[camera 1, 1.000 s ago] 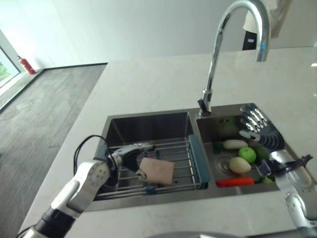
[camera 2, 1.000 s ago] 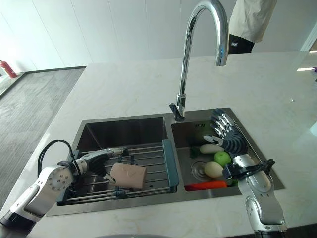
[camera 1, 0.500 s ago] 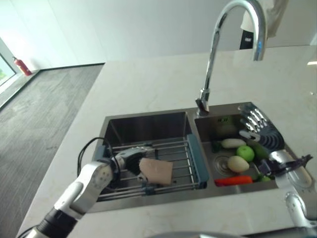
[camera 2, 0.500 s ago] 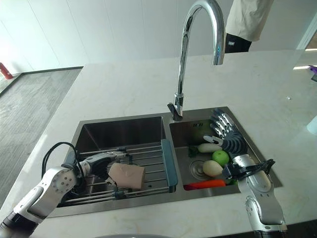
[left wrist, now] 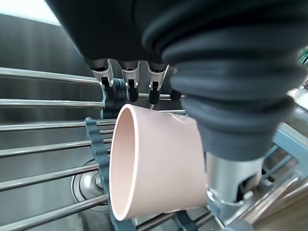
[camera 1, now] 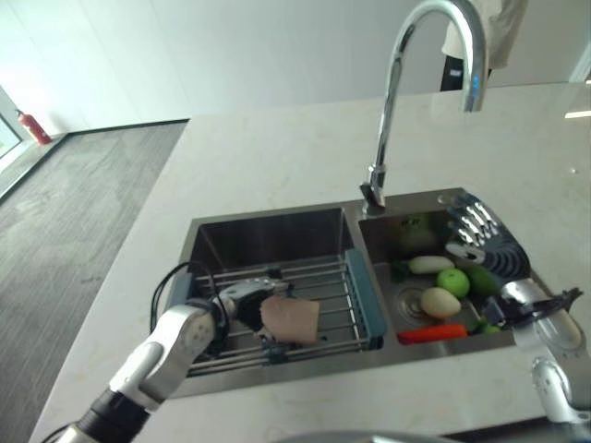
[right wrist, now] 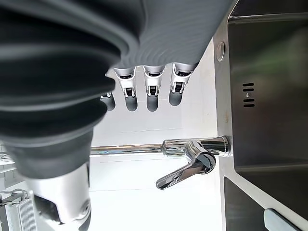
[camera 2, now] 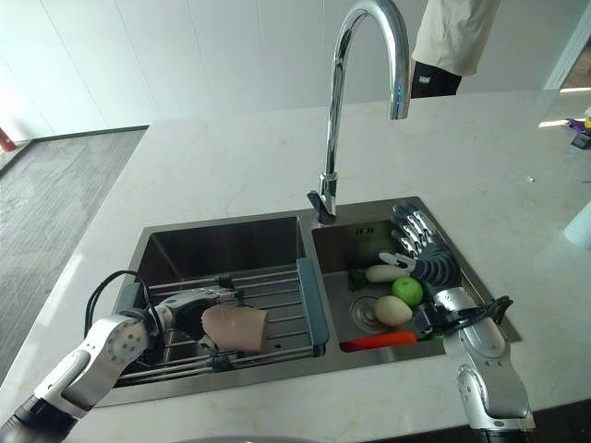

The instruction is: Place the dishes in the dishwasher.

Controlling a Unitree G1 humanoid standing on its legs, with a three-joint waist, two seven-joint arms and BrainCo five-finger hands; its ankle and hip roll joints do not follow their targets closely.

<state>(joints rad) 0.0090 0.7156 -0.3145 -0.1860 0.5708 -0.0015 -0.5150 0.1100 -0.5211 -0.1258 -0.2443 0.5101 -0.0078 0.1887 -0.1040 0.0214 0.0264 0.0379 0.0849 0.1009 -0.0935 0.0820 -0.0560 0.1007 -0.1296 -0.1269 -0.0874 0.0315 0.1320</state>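
Pink cup (camera 1: 290, 319) lies on its side on the wire rack (camera 1: 323, 281) over the left basin of the sink (camera 2: 231, 247), my left hand (camera 1: 242, 300) open beside it. My right hand (camera 2: 420, 249) hovers over the right basin above the vegetables (camera 2: 395, 301), fingers (right wrist: 151, 92) straight and released.

The left hand (camera 1: 242, 300) is open beside a pink cup (left wrist: 154, 168); the right hand (camera 2: 425, 249) hangs straight-fingered, holding nothing.
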